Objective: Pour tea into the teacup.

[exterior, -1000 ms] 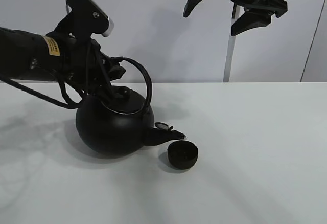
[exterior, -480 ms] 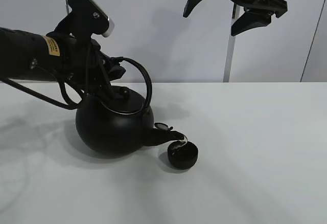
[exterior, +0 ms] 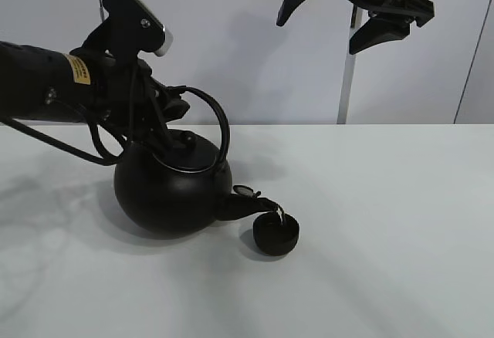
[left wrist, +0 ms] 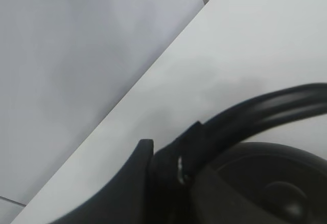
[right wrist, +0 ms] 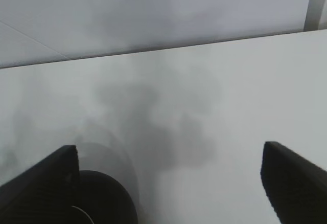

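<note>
White tabletop [exterior: 386, 238] carries the teacup [exterior: 275, 235], just under the spout [exterior: 247, 203] of the tilted kettle [exterior: 170, 191]; its inside is too dark to read. My left gripper [exterior: 164, 116] clamps the kettle handle [exterior: 224, 126], fingertips mostly hidden. My right gripper [exterior: 318, 35] hangs high, jaws wide apart, top cut off.

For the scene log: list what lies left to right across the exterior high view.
kettle → teacup → right gripper, raised high with its jaws open
</note>
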Tool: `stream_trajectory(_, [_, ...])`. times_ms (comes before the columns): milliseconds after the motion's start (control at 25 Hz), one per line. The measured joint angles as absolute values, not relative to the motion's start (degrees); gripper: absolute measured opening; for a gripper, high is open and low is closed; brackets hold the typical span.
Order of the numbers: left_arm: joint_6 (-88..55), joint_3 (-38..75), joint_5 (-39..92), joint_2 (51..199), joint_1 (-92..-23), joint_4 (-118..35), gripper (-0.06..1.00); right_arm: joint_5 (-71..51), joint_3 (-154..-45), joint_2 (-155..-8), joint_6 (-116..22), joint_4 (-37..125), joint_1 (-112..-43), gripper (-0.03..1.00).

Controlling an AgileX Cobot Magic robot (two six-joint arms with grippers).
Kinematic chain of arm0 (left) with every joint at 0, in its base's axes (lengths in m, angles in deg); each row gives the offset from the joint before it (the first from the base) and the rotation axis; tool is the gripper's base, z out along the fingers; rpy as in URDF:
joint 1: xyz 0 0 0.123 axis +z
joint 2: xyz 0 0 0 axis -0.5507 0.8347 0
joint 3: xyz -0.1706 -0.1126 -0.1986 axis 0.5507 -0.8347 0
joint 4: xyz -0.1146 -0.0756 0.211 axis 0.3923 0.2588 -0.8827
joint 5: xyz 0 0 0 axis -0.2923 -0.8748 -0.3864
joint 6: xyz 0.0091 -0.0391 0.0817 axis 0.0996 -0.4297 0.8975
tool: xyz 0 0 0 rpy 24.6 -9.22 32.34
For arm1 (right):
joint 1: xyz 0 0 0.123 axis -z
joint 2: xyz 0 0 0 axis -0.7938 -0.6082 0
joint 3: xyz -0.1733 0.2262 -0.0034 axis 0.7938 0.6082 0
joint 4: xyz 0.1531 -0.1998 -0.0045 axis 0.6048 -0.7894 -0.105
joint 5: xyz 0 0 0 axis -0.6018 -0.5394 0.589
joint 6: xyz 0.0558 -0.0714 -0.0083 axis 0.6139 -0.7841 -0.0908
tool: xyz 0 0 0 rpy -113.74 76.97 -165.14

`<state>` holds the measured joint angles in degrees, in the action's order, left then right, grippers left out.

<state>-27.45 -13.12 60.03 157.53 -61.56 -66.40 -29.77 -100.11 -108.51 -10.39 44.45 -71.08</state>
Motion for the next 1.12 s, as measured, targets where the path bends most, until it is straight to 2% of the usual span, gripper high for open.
stream_trajectory(560, [-32.4, -13.2, 62.0, 157.5, -61.6, -57.3, 0.1, -29.8, -100.1, -108.5, -10.4, 44.4, -71.1, 0.66])
stream_trajectory(1120, [-33.9, -24.5, 78.0, 157.5, -61.6, -47.9, 0.1, -29.8, -100.1, -108.5, -10.4, 44.4, -71.1, 0.66])
